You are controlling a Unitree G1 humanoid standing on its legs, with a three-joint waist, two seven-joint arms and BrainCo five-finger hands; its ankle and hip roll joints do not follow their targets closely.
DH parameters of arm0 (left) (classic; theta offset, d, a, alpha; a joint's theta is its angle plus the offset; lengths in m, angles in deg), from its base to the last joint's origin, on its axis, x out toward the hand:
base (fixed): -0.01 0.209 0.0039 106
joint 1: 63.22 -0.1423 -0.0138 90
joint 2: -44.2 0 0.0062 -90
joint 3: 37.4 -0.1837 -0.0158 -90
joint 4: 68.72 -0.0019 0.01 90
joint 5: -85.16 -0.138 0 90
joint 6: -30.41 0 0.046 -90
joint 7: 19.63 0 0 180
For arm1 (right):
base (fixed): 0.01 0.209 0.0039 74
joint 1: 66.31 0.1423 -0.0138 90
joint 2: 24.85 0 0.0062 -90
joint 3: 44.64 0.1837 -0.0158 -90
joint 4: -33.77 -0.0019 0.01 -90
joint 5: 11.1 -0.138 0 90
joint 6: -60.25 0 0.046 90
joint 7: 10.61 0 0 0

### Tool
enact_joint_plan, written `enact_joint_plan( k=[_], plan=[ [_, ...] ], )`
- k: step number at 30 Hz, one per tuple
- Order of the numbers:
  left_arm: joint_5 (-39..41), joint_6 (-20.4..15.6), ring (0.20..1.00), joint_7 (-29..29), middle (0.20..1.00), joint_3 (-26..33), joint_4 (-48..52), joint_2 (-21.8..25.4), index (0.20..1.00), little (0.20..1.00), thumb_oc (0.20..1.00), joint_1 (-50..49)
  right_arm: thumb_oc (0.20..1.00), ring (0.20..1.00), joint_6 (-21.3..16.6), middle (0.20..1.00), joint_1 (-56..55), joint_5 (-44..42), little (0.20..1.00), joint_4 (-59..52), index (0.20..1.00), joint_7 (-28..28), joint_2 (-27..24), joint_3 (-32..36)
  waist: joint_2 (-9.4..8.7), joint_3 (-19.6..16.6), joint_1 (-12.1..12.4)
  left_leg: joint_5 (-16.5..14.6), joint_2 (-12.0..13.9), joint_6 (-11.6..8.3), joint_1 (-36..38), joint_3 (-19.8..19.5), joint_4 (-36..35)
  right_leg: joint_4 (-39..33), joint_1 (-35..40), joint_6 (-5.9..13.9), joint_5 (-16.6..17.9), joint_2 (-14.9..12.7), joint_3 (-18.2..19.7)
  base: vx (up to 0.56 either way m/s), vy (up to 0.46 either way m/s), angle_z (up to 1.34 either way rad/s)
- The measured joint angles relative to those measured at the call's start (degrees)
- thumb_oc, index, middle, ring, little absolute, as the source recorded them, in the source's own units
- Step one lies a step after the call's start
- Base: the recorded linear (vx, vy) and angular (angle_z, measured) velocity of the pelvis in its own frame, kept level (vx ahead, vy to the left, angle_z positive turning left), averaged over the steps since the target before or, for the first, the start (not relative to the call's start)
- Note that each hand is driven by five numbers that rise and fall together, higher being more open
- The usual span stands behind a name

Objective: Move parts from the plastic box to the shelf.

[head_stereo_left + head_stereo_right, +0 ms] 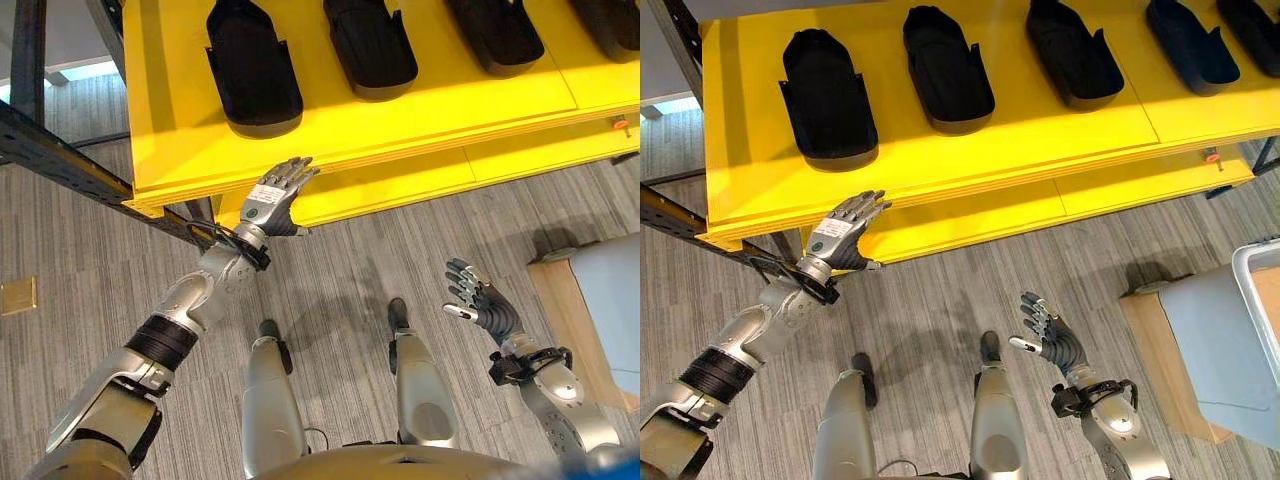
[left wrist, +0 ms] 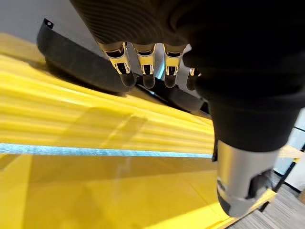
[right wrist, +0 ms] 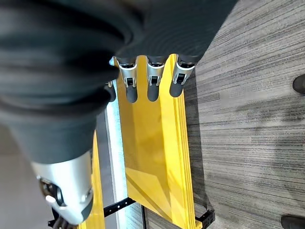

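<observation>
Several black moulded parts (image 1: 829,100) lie in a row on the yellow shelf (image 1: 970,150); the leftmost part (image 1: 252,70) lies nearest my left hand. My left hand (image 1: 274,198) is raised at the shelf's front edge just below that part, fingers straight and empty. In its wrist view the fingers (image 2: 143,71) point at a black part (image 2: 81,59) without touching it. My right hand (image 1: 1052,340) hangs open over the floor, away from the shelf, holding nothing. The grey plastic box (image 1: 1230,340) sits at the right on a wooden stand.
A lower yellow shelf board (image 1: 1060,205) lies under the top one. A dark metal rack beam (image 1: 60,160) runs at the left. The wooden stand (image 1: 1155,355) under the box juts toward my right arm. Grey striped carpet (image 1: 380,260) lies between shelf and box.
</observation>
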Motion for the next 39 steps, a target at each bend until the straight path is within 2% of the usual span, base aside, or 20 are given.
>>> enact_joint_plan(
  k=[8, 25, 33, 39],
  plan=[
    [-0.12, 1.84, 1.0, -0.58, 1.0, -0.03, -2.91, -0.24, 1.0, 1.0, 1.0, 0.69, 1.0, 1.0, 0.0, 1.0, -0.23, 0.0, 1.0, 0.0, 1.0, -0.16, 0.0, -0.01, -0.68, -0.59, -0.01, -0.6, 0.02, 0.27, -0.34, 0.17, 0.91, -0.01, -0.08, 0.0, 0.0, -0.07, 0.23, 0.0, 0.0, 0.0],
    [-0.62, 3.7, 1.0, -4.04, 1.0, -0.39, -5.17, -1.24, 1.0, 1.0, 1.0, 5.37, 1.0, 1.0, -0.02, 1.0, -0.34, -0.01, 1.0, 0.0, 1.0, -0.04, -0.01, -0.02, -0.69, -0.7, -0.17, -0.93, 0.02, 0.55, -1.71, 0.32, 2.24, 1.0, -1.66, 0.1, 0.0, -0.06, 0.89, 0.0, 0.0, 0.0],
    [-1.21, 4.86, 1.0, -4.13, 1.0, -3.43, -11.77, -1.96, 1.0, 1.0, 1.0, 9.87, 1.0, 1.0, -0.03, 1.0, -0.38, -0.03, 1.0, 0.0, 1.0, 0.23, -0.05, -0.06, -0.71, -0.71, -1.1, -1.11, 0.04, 0.26, -1.75, 0.33, 2.46, 1.55, -1.88, 0.06, -0.12, -0.04, 1.0, 0.0, 0.0, 0.0],
    [-1.11, 4.89, 1.0, -4.59, 1.0, -5.03, -16.87, -4.2, 1.0, 1.0, 1.0, 11.48, 1.0, 1.0, -0.03, 1.0, -0.97, -0.04, 1.0, 0.03, 1.0, 0.29, -0.1, -0.14, -0.74, -0.75, -1.51, -1.15, 0.04, 0.24, -1.9, 0.43, 2.43, 1.05, -1.89, 0.05, -0.02, -0.03, 1.1, 0.0, 0.0, 0.0]
  ],
)
